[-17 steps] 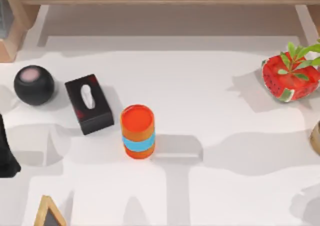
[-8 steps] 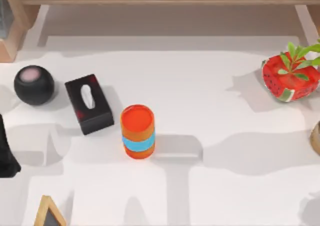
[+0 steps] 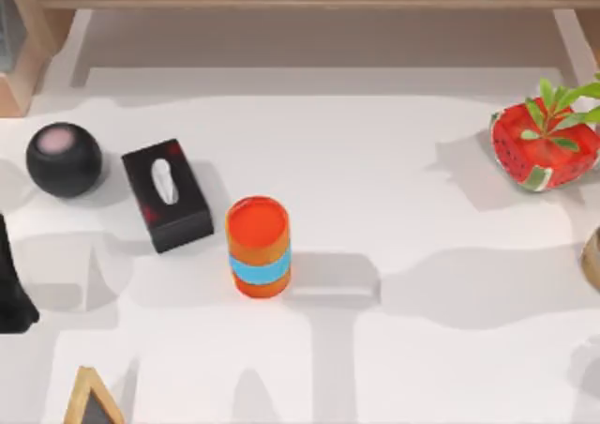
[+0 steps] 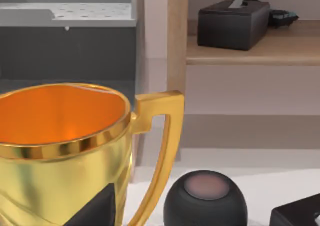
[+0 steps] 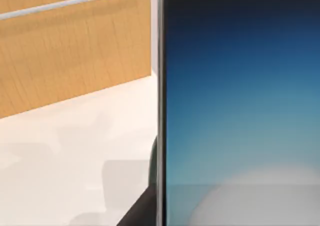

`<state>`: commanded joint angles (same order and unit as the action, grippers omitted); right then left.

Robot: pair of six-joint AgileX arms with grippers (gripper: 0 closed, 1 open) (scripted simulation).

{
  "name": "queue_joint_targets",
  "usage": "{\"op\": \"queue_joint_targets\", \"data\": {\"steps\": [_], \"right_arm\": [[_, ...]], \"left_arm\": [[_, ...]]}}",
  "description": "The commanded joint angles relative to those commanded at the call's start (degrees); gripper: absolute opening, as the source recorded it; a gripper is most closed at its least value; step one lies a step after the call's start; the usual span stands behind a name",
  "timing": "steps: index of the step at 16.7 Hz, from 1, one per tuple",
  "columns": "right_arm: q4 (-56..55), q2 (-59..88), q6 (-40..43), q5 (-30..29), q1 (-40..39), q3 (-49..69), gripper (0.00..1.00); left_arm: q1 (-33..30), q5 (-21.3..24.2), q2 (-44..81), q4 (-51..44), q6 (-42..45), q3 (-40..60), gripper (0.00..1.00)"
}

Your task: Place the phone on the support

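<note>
Left of the orange cylinder [image 3: 258, 246] sit the tissue box [image 3: 167, 195] and black ball [image 3: 64, 159]. The phone [image 5: 240, 111] sits close against the right wrist camera, well right of the cylinder; whether the pincer grips it, I cannot tell. A loose hold could let it slip before reaching the support.

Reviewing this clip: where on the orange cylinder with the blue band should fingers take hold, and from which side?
Grip the orange cylinder across its round side wall, near the blue band, coming from the top view's right. It stands upright, so opposite points on the wall should give an even pinch, and the black tissue box crowds its left.
</note>
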<state>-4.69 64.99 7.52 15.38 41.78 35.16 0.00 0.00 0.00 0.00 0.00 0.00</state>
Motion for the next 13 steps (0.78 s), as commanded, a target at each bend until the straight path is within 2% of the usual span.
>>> {"op": "queue_joint_targets", "data": {"steps": [5,10,13], "right_arm": [[-5.4,7.9,-0.3,0.6,-0.6,1.6,0.00],[-5.7,8.3,-0.3,0.7,-0.6,1.7,0.00],[-5.7,8.3,-0.3,0.7,-0.6,1.7,0.23]], "left_arm": [[0.0,0.0,0.0,0.0,0.0,0.0,1.00],[0.0,0.0,0.0,0.0,0.0,0.0,1.00],[0.0,0.0,0.0,0.0,0.0,0.0,1.00]]}}
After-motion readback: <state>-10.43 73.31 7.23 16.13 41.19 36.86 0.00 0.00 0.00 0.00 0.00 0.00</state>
